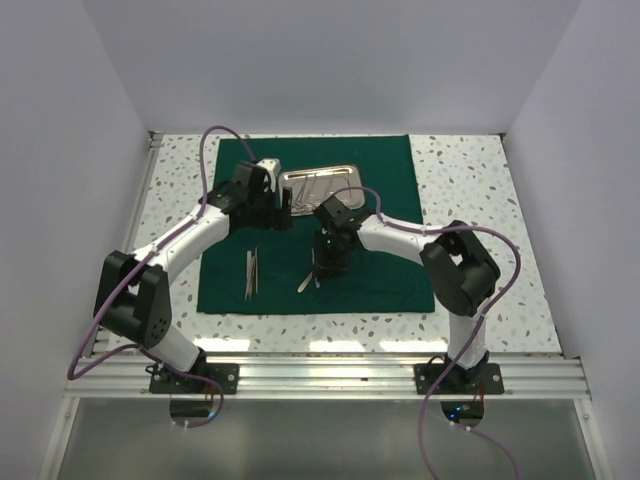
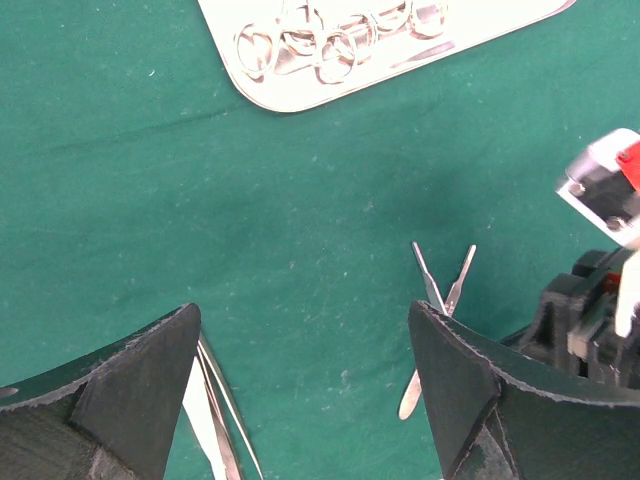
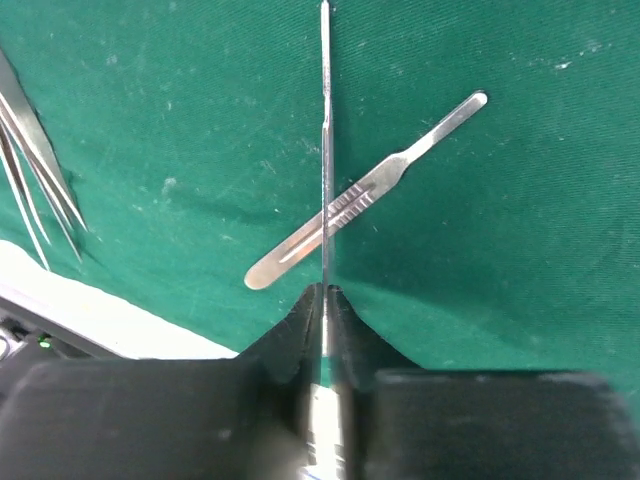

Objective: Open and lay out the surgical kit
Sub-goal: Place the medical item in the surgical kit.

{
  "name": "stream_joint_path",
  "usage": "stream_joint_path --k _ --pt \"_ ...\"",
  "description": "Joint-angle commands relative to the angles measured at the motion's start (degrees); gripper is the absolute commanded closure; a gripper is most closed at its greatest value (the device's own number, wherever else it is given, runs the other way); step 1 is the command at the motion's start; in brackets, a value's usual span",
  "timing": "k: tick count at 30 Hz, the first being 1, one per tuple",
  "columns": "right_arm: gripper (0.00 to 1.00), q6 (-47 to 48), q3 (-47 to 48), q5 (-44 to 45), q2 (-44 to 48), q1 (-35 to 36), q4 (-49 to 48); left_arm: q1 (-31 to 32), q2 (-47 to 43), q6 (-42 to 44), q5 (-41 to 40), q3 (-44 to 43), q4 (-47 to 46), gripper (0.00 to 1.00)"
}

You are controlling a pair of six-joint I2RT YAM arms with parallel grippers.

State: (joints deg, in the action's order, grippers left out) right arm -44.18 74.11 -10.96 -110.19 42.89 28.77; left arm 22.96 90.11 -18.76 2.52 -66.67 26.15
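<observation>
Surgical kit (image 1: 385,230), unwrapped and laid out, as I read it from my console.

Item 1: dark green drape (image 1: 380,275), spread flat on the speckled table (image 1: 470,200).

Item 2: steel tray (image 1: 357,173), on the far middle of the drape. It carries ring-handled instruments (image 2: 330,45) laid side by side; I cannot tell scissors from forceps.

Item 3: tweezers (image 1: 250,272), on the cloth toward its near left part, well apart from the tray.

Item 4: flat steel handle (image 3: 400,165), lying loose and slanted on the cloth near the middle.

Item 5: second slim handle (image 3: 324,150), seen edge-on, pinched in the right gripper (image 3: 324,295). Its free end points away from the fingers and crosses over item 4 in the wrist view. I cannot tell whether the two touch.

Left gripper (image 2: 302,310): jaws spread wide, nothing between them, hovering above bare cloth between tray and tweezers.
</observation>
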Motion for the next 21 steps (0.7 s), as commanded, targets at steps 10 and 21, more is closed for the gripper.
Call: stream_joint_path --k 10,21 --pt "0.34 10.4 14.1 5.5 2.8 -0.4 16.0 0.2 -0.3 1.7 -1.4 -1.5 -2.2 0.11" --pt "0.36 16.8 40.2 12.2 -7.6 -13.8 26.1 0.2 -1.6 1.4 -2.3 -2.0 -1.3 0.11"
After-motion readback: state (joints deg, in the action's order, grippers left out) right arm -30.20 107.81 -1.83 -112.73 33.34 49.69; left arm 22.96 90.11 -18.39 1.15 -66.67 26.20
